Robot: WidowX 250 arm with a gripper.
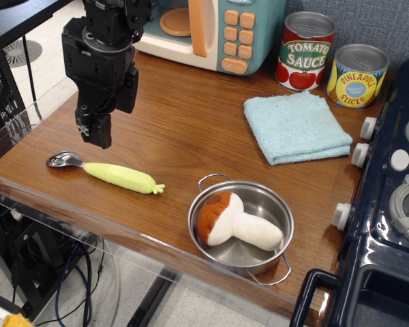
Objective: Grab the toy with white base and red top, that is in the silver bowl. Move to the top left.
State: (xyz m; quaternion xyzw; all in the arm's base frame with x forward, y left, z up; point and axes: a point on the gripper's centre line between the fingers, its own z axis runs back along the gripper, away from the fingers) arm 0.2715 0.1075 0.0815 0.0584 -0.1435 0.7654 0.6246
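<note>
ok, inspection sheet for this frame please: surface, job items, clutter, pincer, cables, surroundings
Surface: brown wooden tabletop, clear plastic edge strip at front.
Job's things: soft plush mushroom toy, reddish-brown cap, white stem, lying on its side inside the shiny round steel pot with wire loop handles, front right.
Clutter: yellow-green handled metal spoon front left; folded light-blue cloth; tomato sauce can; pineapple slices can; teal toy microwave at back.
Grippers: black pincer hangs over the left side, above the spoon, holding nothing; opening cannot be judged.
Cables: bundle under the table, front left.
Surroundings: dark blue toy stove at right.
</note>
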